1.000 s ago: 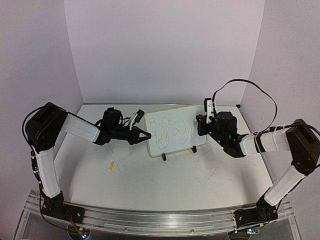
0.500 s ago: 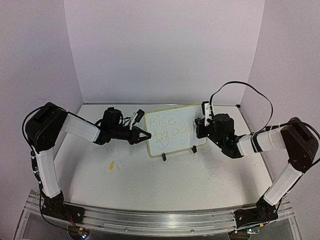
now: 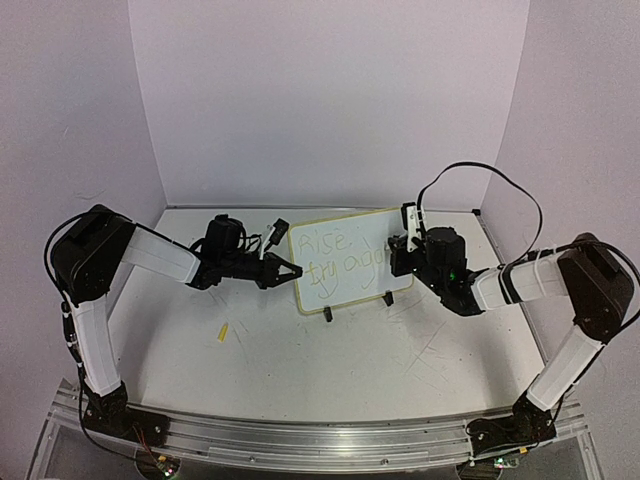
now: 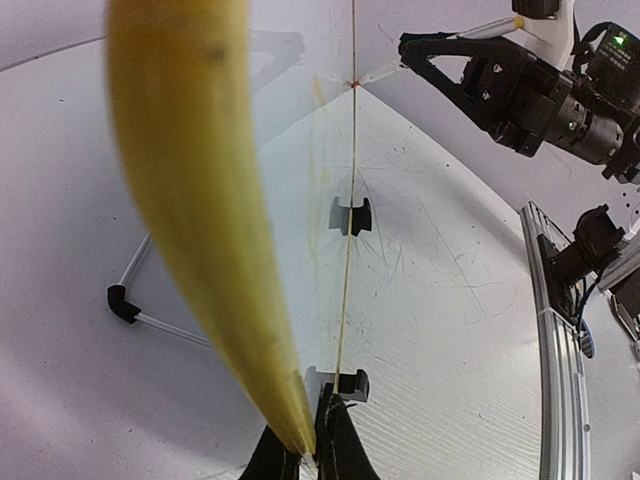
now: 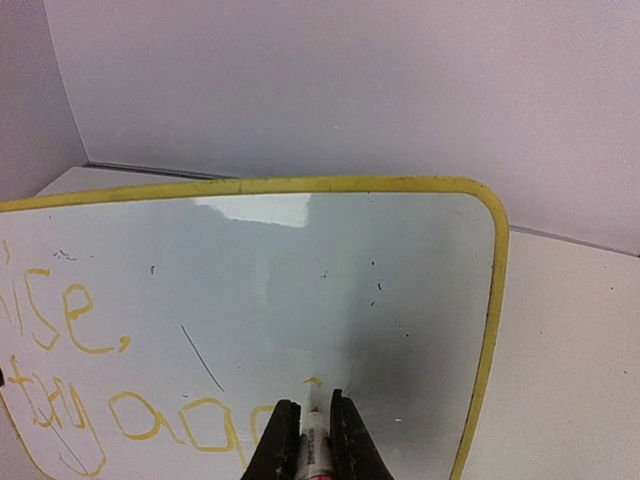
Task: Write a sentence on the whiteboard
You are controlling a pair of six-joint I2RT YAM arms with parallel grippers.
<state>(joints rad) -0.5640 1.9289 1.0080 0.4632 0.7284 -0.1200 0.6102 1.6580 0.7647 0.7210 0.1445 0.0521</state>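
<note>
right gripper [image 3: 397,248] has edged left toward the board face since a second ago, and the lower line of writing has grown. left gripper [image 3: 290,271] has not shifted; it is clamped tight on the left rim of the whiteboard [image 3: 345,236]. the board stands tilted on its black clip feet [image 3: 326,314] on the table [image 3: 350,370], toward the back. right gripper pinches a marker [image 5: 311,440], its tip on the board at the end of the lower line. writing is in yellow: "rise," above and "try aga" below, with a small stroke just begun after it. judged: sentence well advanced, last word unfinished, probably "again". marker label is too blurred to read.
</note>
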